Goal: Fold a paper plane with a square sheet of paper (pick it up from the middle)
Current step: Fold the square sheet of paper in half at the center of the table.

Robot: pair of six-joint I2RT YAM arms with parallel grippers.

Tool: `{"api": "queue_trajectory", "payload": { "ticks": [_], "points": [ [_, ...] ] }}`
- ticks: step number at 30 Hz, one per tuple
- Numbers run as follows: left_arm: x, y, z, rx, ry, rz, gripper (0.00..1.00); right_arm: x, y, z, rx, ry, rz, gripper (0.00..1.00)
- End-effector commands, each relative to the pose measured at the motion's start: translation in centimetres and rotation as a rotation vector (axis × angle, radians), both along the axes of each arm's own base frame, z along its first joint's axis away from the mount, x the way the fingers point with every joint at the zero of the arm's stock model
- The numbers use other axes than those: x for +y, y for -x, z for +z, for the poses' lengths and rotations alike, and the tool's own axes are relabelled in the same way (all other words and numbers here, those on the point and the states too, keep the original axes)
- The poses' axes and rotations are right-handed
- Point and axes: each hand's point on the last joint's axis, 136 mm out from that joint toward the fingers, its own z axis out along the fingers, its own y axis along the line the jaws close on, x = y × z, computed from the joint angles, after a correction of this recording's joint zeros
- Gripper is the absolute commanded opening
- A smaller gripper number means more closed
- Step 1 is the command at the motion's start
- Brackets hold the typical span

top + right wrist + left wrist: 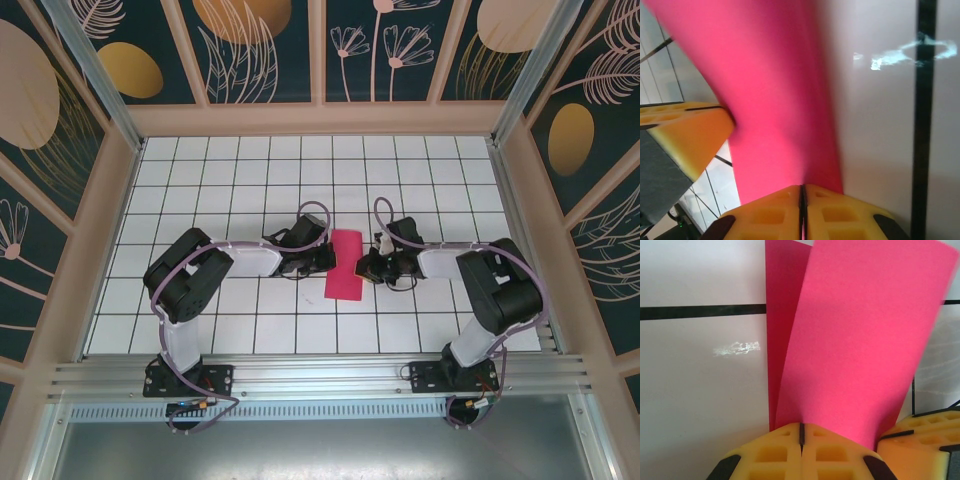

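Magenta-red, the square sheet of paper [344, 265] sits in the middle of the gridded tabletop [250, 180], between the two arms, and from above it reads as a narrow upright strip, not a full square. The left pincer [322, 262] meets it from the left and the right pincer [366, 268] from the right, the two close together at the strip's middle.

In the left wrist view the left pincer [801, 435] has its yellow pads pressed together, with the sheet [860, 340] rising out of them in two layers: a bright front flap and a darker one behind, gaping apart. A pale scuff mark [736, 348] shows on the tabletop beside them. In the right wrist view the right pincer [801, 197] is nearly closed on the sheet [780, 100], which is blurred there.

By my reading the task is at its first stage: the sheet is gripped and doubled lengthwise, but the layers are not flat together and I cannot tell whether a crease is set. No pointed nose or wings are visible, so nearly all the folding of the paper plane is left to do
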Motion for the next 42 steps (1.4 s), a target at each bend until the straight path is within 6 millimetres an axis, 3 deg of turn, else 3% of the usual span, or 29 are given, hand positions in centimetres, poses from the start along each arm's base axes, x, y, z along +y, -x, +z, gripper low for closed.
{"api": "queue_trajectory", "payload": {
  "ticks": [1,5,8,12,17,23,25,31,33,36,42],
  "points": [
    [3.1,2.8,-5.2,0.121,-0.173,-0.013,0.00,-0.1,-0.1,0.0,-0.016,-0.009,0.013,0.14],
    [3.2,2.8,-5.2,0.121,-0.178,-0.013,0.00,0.9,-1.6,3.9,-0.102,-0.070,0.031,0.15],
    [3.3,2.9,-5.3,0.122,-0.180,-0.013,0.00,1.0,-2.7,5.4,-0.144,-0.085,0.031,0.15],
    [3.3,2.9,-5.3,0.123,-0.179,-0.015,0.00,0.4,-3.7,4.4,-0.137,-0.060,0.016,0.15],
    [3.2,3.0,-5.4,0.126,-0.179,-0.019,0.00,0.0,-3.6,1.4,-0.083,-0.027,0.006,0.15],
    [3.2,2.9,-5.0,0.120,-0.174,-0.014,0.00,-2.4,-3.3,-2.4,-0.010,0.083,-0.064,0.15],
    [3.2,2.8,-5.0,0.117,-0.176,-0.013,0.00,-2.1,-3.3,-2.1,-0.007,0.061,-0.058,0.15],
    [3.2,2.8,-4.9,0.116,-0.177,-0.013,0.00,-0.1,-5.0,4.0,-0.115,-0.073,-0.019,0.16],
    [3.3,2.9,-5.0,0.118,-0.179,-0.013,0.00,0.2,-5.6,5.0,-0.140,-0.079,-0.010,0.16],
    [3.2,2.9,-5.0,0.120,-0.177,-0.015,0.00,0.0,-6.4,4.2,-0.132,-0.043,-0.015,0.16],
    [3.2,2.9,-5.0,0.120,-0.174,-0.016,0.00,-0.7,-6.9,0.6,-0.073,0.010,-0.049,0.16]
  ]
}}
